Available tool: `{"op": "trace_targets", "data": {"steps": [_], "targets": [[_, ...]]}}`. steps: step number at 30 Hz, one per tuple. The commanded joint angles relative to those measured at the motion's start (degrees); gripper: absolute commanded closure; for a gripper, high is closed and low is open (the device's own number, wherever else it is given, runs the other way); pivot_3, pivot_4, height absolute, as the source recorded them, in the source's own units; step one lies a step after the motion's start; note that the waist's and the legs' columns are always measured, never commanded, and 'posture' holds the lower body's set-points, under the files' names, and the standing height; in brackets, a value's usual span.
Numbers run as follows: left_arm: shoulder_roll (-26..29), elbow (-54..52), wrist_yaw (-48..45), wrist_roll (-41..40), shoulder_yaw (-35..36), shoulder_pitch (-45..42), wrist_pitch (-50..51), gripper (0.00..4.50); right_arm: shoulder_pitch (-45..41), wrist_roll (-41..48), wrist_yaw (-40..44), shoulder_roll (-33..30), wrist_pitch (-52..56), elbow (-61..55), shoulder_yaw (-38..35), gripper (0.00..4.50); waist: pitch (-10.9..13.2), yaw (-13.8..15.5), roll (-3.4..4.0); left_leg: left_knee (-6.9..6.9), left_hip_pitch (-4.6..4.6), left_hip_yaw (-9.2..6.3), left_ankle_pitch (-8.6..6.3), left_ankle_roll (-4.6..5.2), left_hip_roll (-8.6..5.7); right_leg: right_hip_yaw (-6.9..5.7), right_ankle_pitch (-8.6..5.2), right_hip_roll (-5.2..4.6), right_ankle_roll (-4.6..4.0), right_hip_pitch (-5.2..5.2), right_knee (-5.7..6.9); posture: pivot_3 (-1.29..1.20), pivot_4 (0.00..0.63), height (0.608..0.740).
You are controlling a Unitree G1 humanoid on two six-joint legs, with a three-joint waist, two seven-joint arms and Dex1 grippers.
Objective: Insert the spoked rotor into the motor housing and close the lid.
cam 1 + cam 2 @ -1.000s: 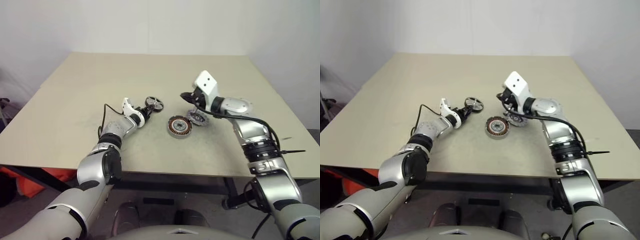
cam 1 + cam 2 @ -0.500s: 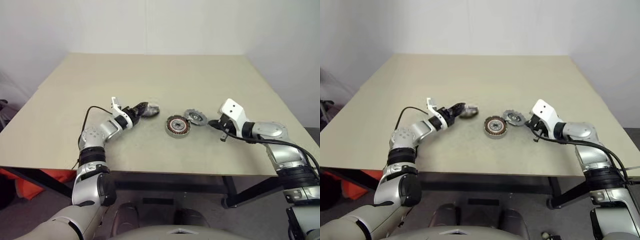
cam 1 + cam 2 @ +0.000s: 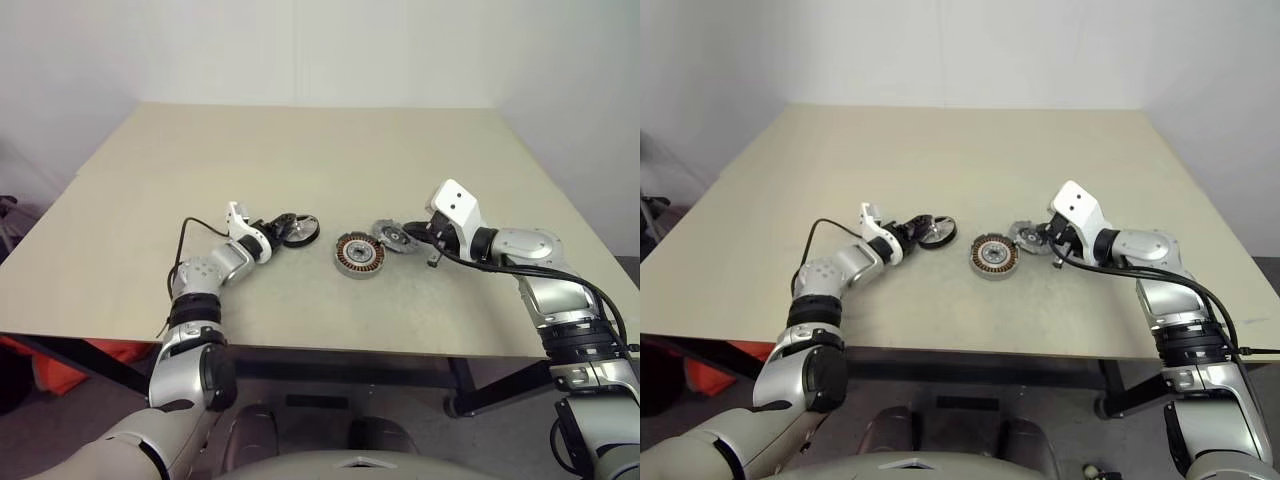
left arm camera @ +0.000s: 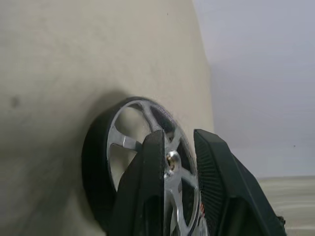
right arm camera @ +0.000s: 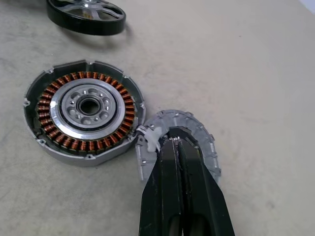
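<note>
The rotor is on the desk, off to the left of the housing and well clear of it, so nothing is inserted yet. The left tool has it: in the left wrist view the two black fingers pinch a silver spoke next to the hub, clenched on the rotor. The disc is tipped up, one edge of its dark rim on the desk and its spoked face turned toward the tool, though its axle runs closer to upright than level. It will need laying flat, I'd say, before it can drop in.

The housing lies flat and open, copper windings up, bore pointing straight at the ceiling, empty and waiting. Touching its right side is the lid, lying flat or nearly so, notched rim showing. The right tool is clenched tight, tips resting on the lid's middle with nothing between them.

So: rotor gripped, but the insertion and the lid closing are both still to do.
</note>
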Motion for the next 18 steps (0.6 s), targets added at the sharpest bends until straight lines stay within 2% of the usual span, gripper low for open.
{"op": "trace_targets", "data": {"steps": [1, 5, 6, 8, 12, 18], "targets": [[1.55, -8.69, -2.22, -4.07, 0.9, 2.43, 1.64, 3.5, -1.43, 0.5, 0.02, 0.56, -0.37, -1.45, 0.25, 4.5, 0.0, -0.04, 0.0, 0.0, 0.03, 0.0, 0.01, -0.02, 0.01, 0.0, 0.0, 0.0, 0.0, 0.0, 0.03, 0.0, 0.0, 0.74], [2.38, -15.4, -2.88, -6.34, 0.83, 7.34, 2.68, 3.5, -1.99, 0.43, 0.19, 1.13, -0.62, -1.0, 0.61, 4.5, 0.0, 0.0, 0.01, 0.0, 0.13, 0.0, 0.06, -0.11, 0.0, 0.0, -0.01, -0.03, 0.01, 0.05, 0.08, 0.0, 0.0, 0.74], [2.5, -16.2, -2.7, -6.52, 0.67, 8.3, 2.72, 3.33, -2.08, 0.43, 0.23, 1.19, -0.67, -0.95, 0.67, 4.5, 0.0, -0.01, 0.01, 0.0, 0.16, 0.0, 0.06, -0.11, 0.0, 0.0, -0.01, -0.03, 0.02, 0.08, 0.08, 0.0, 0.0, 0.74], [2.73, -16.76, -1.78, -6.32, 0.09, 9.82, 3.34, 2.91, -2.29, 0.46, 0.28, 1.33, -0.69, -0.88, 0.83, 4.5, -0.01, 0.04, 0.01, 0.0, 0.17, -0.01, 0.07, -0.13, -0.01, 0.0, -0.01, -0.03, 0.03, 0.1, 0.08, 0.0, 0.0, 0.74], [2.31, -14.63, 0.61, -6.46, -0.07, 10.36, 5.65, 1.6, -2.81, 0.42, 0.42, 1.58, -0.89, -0.57, 1.19, 4.5, 0.0, 0.13, 0.01, 0.01, 0.14, -0.02, 0.07, -0.13, -0.01, 0.0, 0.0, -0.04, 0.03, 0.11, 0.08, 0.0, 0.0, 0.74], [0.65, -10.68, 0.58, -5.39, -1.6, 8.32, 4.63, 1.6, -3.06, 0.33, 0.6, 1.64, -1.38, -0.21, 1.47, 4.5, -0.01, 0.13, 0.01, 0.01, 0.14, -0.02, 0.07, -0.13, -0.01, 0.0, -0.01, -0.03, 0.03, 0.1, 0.07, 0.0, 0.0, 0.74]]}}
